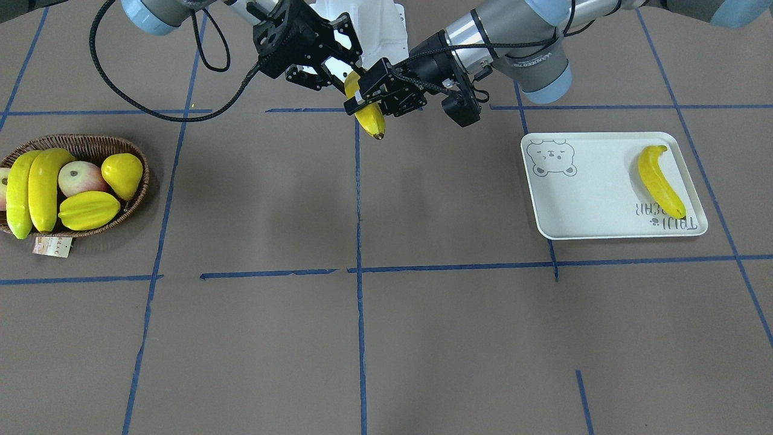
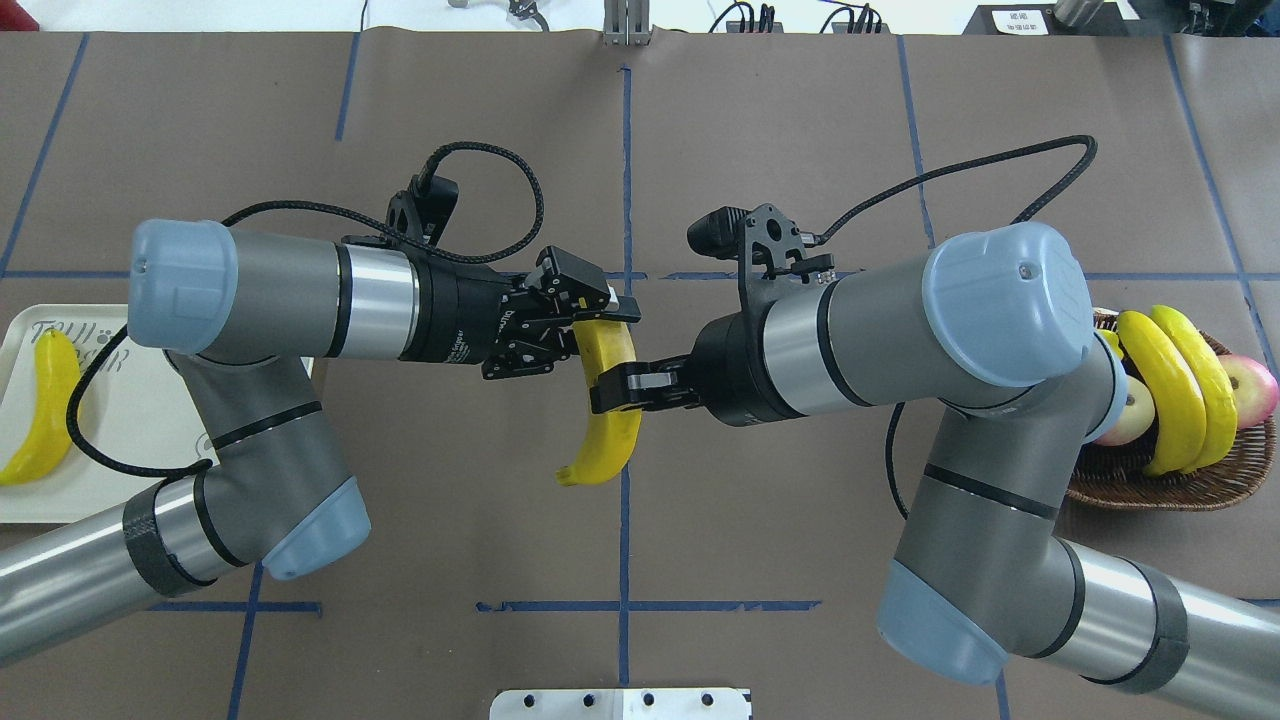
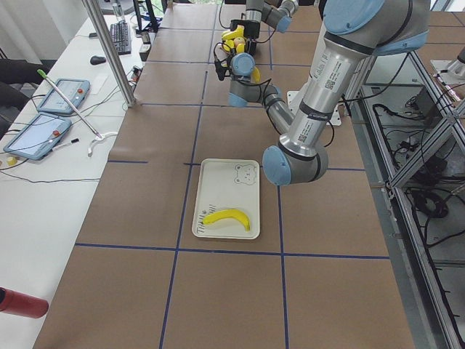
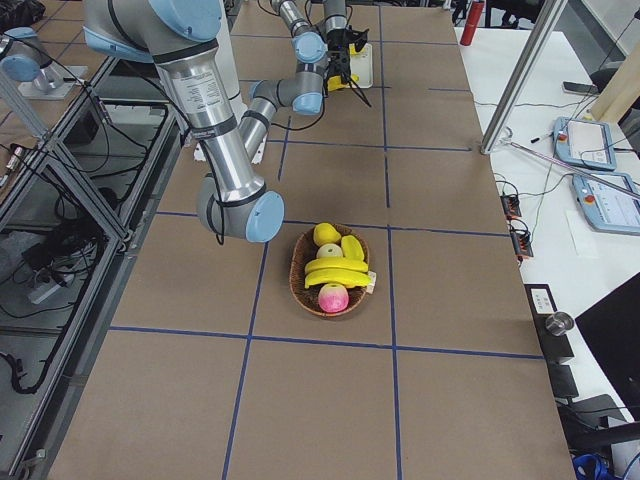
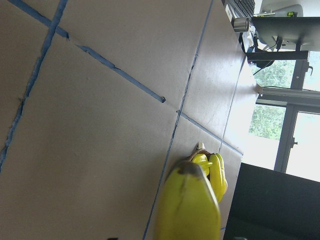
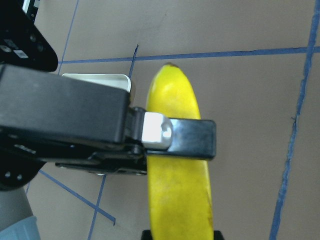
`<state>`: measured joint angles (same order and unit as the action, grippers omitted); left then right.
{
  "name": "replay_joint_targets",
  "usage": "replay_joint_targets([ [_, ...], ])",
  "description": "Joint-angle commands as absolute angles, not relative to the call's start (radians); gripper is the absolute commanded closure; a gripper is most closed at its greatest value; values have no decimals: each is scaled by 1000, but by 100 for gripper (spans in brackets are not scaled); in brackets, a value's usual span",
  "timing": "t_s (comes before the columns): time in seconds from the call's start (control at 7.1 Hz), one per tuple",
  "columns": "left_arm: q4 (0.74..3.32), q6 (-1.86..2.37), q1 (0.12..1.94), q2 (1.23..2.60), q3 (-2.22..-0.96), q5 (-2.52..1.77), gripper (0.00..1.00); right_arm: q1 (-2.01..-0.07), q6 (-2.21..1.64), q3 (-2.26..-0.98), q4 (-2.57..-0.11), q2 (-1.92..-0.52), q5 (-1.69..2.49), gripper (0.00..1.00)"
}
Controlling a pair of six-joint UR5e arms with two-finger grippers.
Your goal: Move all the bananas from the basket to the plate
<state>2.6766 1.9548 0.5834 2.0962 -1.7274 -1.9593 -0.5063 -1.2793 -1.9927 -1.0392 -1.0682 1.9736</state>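
Observation:
One banana (image 1: 369,118) hangs in mid-air over the table's middle, also in the overhead view (image 2: 610,440). My right gripper grips it, and my left gripper (image 2: 600,318) is closing on it. In the right wrist view the left gripper's finger (image 6: 190,140) lies across the banana (image 6: 175,95). Two more bananas (image 1: 33,187) lie in the wicker basket (image 1: 78,140). One banana (image 1: 660,181) lies on the white plate (image 1: 580,199).
The basket also holds two apples (image 1: 81,177), a yellow pear (image 1: 122,174) and a starfruit (image 1: 89,209). Basket and plate sit at opposite ends of the brown table with blue tape lines (image 1: 359,241).

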Motion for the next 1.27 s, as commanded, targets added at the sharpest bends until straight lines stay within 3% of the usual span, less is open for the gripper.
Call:
replay_joint_targets([
  [0.0, 2677, 1948, 583, 2089, -1732, -1930, 99, -506, -1278, -1994, -1078, -1063, 1976, 52],
  [0.14, 2678, 1948, 583, 2088, -1733, -1931, 100, -505, -1278, -1997, -1078, -1063, 1974, 1],
  [0.56, 2649, 1947, 587, 2082, -1736, -1934, 100, -508, -1288, -2020, -1078, -1066, 1977, 0],
  [0.85, 2396, 1919, 635, 2082, -1762, -1975, 100, -534, -1289, -2065, -1083, -1081, 1974, 0],
  [1.13, 2193, 1713, 708, 1946, -1885, -2026, 100, -558, -1289, -2091, -1083, -1121, 1974, 0],
])
